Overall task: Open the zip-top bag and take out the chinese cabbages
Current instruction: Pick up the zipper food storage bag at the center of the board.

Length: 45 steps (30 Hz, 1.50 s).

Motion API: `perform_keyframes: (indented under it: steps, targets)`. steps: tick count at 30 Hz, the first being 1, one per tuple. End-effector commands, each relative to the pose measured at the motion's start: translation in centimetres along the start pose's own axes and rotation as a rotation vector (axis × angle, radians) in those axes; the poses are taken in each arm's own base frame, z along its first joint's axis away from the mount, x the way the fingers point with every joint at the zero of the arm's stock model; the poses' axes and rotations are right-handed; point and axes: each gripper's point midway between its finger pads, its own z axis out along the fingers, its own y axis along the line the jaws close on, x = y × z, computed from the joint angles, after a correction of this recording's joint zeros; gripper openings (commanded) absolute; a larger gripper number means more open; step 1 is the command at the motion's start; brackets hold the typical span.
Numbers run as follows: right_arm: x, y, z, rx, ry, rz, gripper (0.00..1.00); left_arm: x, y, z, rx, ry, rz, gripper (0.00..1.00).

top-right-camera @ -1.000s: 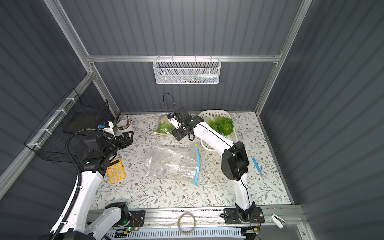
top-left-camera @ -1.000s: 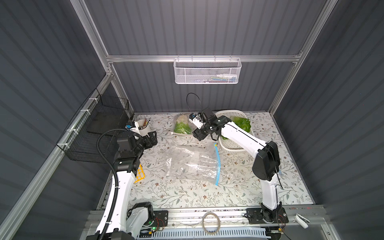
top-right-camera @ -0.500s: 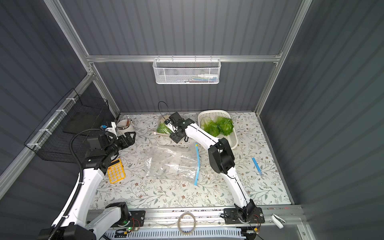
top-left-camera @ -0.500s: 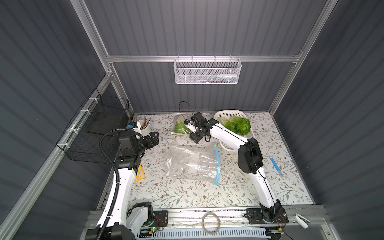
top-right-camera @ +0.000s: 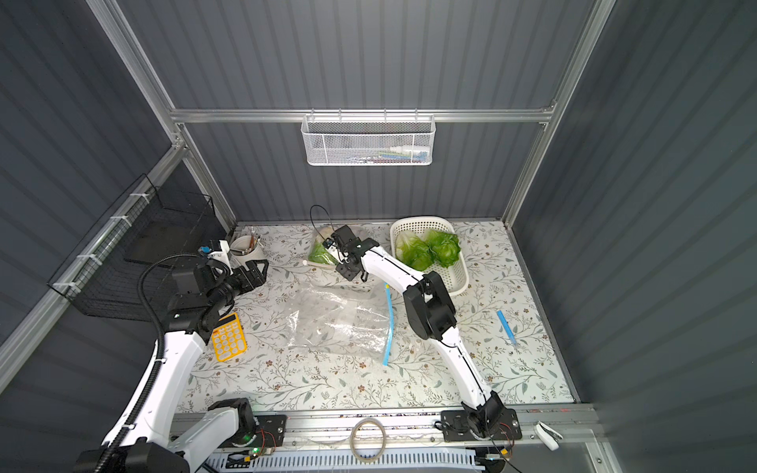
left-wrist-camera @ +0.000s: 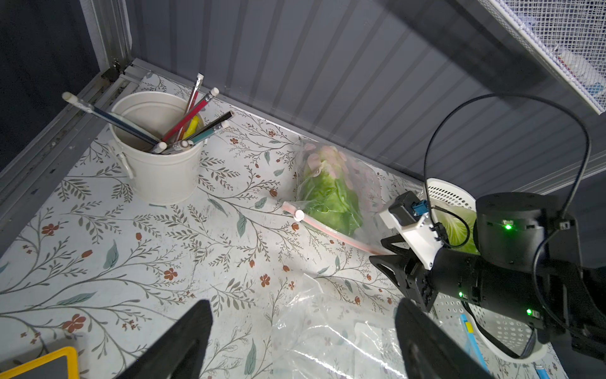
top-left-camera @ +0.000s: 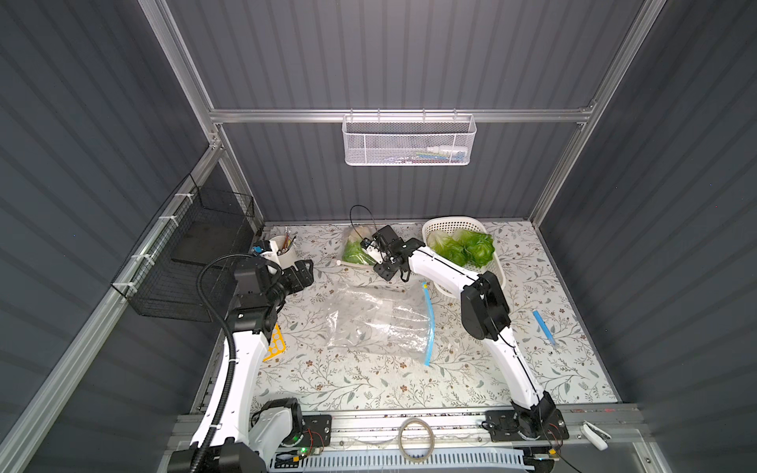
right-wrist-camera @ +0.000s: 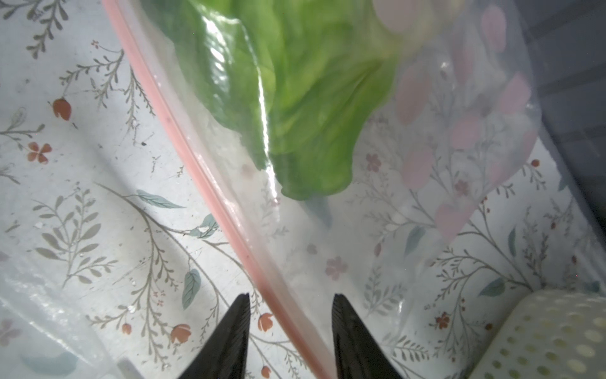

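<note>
**Top views, left to right.** At the left edge of the flowered desk (top-left-camera: pixel 336 381), the left hand (top-left-camera: pixel 304 273) hangs with its jaws spread wide and nothing between them. A pencil cup (top-left-camera: pixel 282 252) stands just above it in the frame, and a yellow calculator (top-right-camera: pixel 229 338) lies below it. At the centre lies a clear bag with a blue seal (top-left-camera: pixel 377 323), flat and crumpled.

Above that bag, near the back wall, lies the zip-top bag (top-left-camera: pixel 355 245). Its pink seal runs along its lower edge. One cabbage inside it (top-left-camera: pixel 352 256) has its long axis running roughly up and down the frame, with the pale base toward the wall and the green tips toward the seal.

The right hand (top-left-camera: pixel 375 262) meets the right end of that seal.

Upper right of centre, the white basket (top-left-camera: pixel 450 223) holds two cabbages:
- **Left cabbage (top-left-camera: pixel 444 247):** its pale base points to the upper left and its green tips to the lower right.
- **Right cabbage (top-left-camera: pixel 477 247):** it shows mostly green crinkled leaf, and its axis cannot be told.

A blue stick (top-left-camera: pixel 542 327) lies at the far right.

**Right wrist view.** The fingertips (right-wrist-camera: pixel 341 311) of the right hand are partly apart and straddle the pink seal (right-wrist-camera: pixel 210 183). Desk is visible in the gap, so the seal is not pinched. The green leaf tips (right-wrist-camera: pixel 295 108) point toward the hand.
</note>
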Motion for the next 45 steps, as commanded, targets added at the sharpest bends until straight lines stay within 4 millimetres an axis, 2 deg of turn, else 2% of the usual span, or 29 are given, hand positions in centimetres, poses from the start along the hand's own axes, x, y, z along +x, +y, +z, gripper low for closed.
perform_keyframes:
  steps: [1, 4, 6, 9, 14, 17, 21, 25, 28, 31, 45]
  targets:
    - [-0.9, 0.1, 0.4, 0.009, -0.023, -0.004, 0.4, 0.5, 0.1, 0.5, 0.016, 0.016, -0.013, 0.89]
    - [-0.7, 0.0, 0.8, 0.021, -0.017, -0.007, 0.41, 0.6, 0.1, 0.5, 0.017, 0.017, -0.013, 0.89]
    - [-0.6, -0.2, 1.0, 0.037, -0.011, -0.011, 0.51, 0.6, 0.0, 0.5, 0.019, 0.018, -0.013, 0.89]
    - [-0.5, -0.4, 1.3, 0.051, -0.008, -0.022, 0.55, 0.6, 0.0, 0.5, 0.019, 0.018, -0.013, 0.89]
    - [-0.5, -0.4, 1.9, 0.06, -0.012, -0.034, 0.6, 0.6, 0.0, 0.5, 0.02, 0.018, -0.014, 0.89]
    - [-0.6, -0.3, 2.1, 0.063, -0.016, -0.044, 0.6, 0.6, 0.0, 0.5, 0.02, 0.018, -0.013, 0.89]
    - [-0.7, -0.2, 2.3, 0.062, -0.019, -0.051, 0.45, 0.5, 0.0, 0.4, 0.019, 0.017, -0.013, 0.89]
    - [-1.0, -0.3, 1.9, 0.066, -0.025, -0.049, 0.21, 0.6, 0.0, 0.4, 0.02, 0.016, -0.013, 0.89]
    - [-1.7, -0.7, 0.8, 0.081, -0.044, -0.037, 0.07, 0.6, 0.0, 0.5, 0.02, 0.018, -0.015, 0.89]
    - [-2.5, -1.2, -0.7, 0.093, -0.068, -0.026, 0.0, 0.8, 0.0, 0.7, 0.025, 0.028, -0.02, 0.89]
    - [-8.3, -5.1, -10.3, 0.22, -0.285, 0.025, 0.0, 1.0, 0.1, 0.9, 0.026, 0.04, -0.037, 0.81]
